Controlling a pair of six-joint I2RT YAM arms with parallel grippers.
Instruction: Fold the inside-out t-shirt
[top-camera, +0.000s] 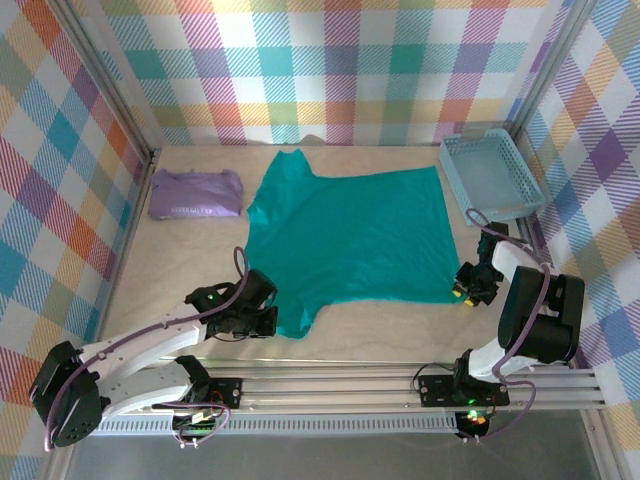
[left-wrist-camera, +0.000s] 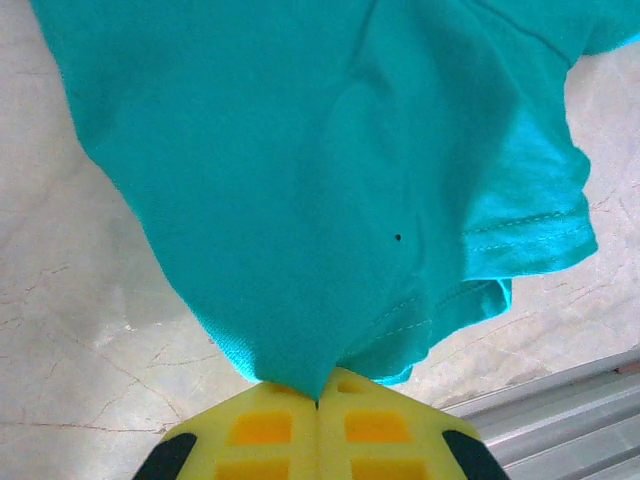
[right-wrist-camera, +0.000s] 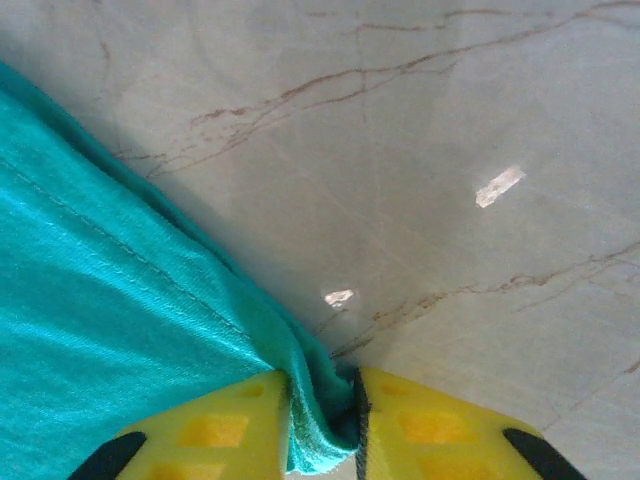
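Top view: teal t-shirt lies spread flat on the tabletop, just L of the blue basket. A purple folded garment sits well L of the basket, beyond the shirt. L claw is at the shirt's near sleeve edge, far from the basket; R claw is at the near hem corner, on the basket's near side. L wrist view: L claw clenched on the shirt, cloth drawn to a peak. R wrist view: R claw grasping the hem corner, cloth bunched btw fingers. To fold well: prob. lift both ends evenly, keep the edge taut, no dragging; R grip looks shallow and could slip. Surface is pale, marbled, glossy; plaid walls all round.
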